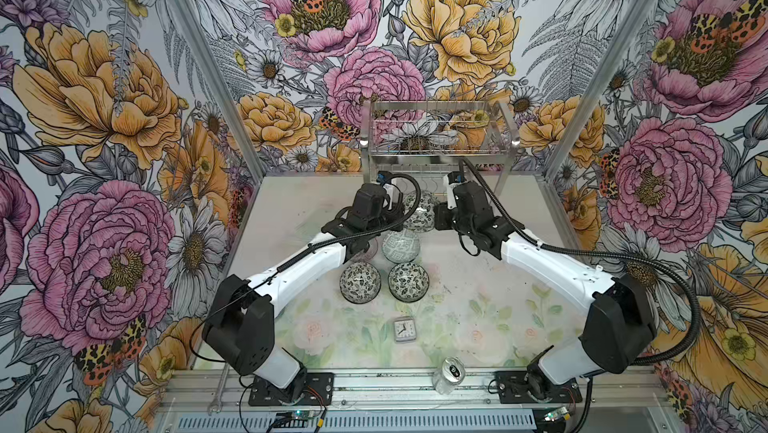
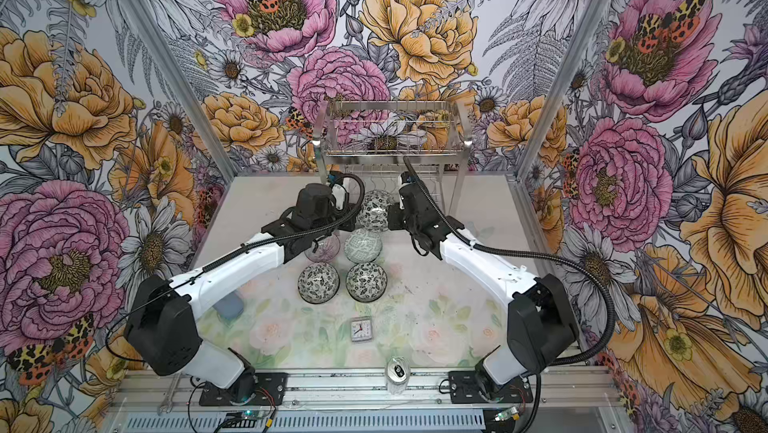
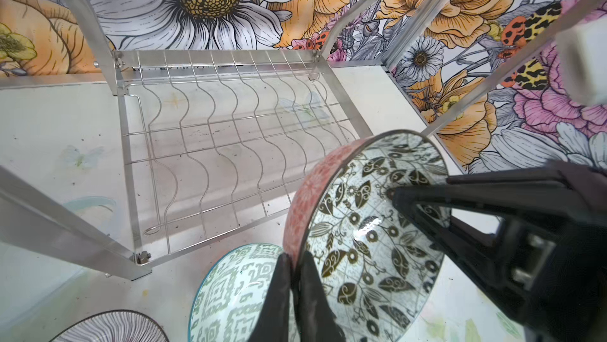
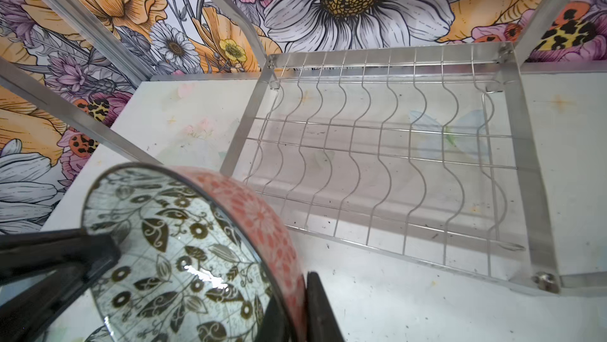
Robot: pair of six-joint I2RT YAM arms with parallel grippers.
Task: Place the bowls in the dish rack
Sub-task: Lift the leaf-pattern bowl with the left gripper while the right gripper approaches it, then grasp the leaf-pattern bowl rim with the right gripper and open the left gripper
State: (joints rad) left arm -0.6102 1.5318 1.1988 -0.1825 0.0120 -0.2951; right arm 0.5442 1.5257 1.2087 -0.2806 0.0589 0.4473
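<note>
Placing step, I judge: the left gripper (image 3: 293, 286) and right gripper (image 4: 303, 310) each pinch the rim of one bowl (image 3: 371, 242), which is held on edge just before the rack (image 3: 127, 159). Next move — one releases, the other slots it upright between the wavy wires (image 4: 387, 159). Glazed ceramic, slick — pink outside, leaf-patterned inside. The wire is thin, shiny steel.

Striped bowl (image 3: 111, 325) cut off at left wrist view's edge, green geometric bowl (image 3: 230, 294) partly cut off there

Glossy glazed ceramic bowl (image 3: 361, 242), shiny steel wire rack (image 3: 130, 176)
</note>
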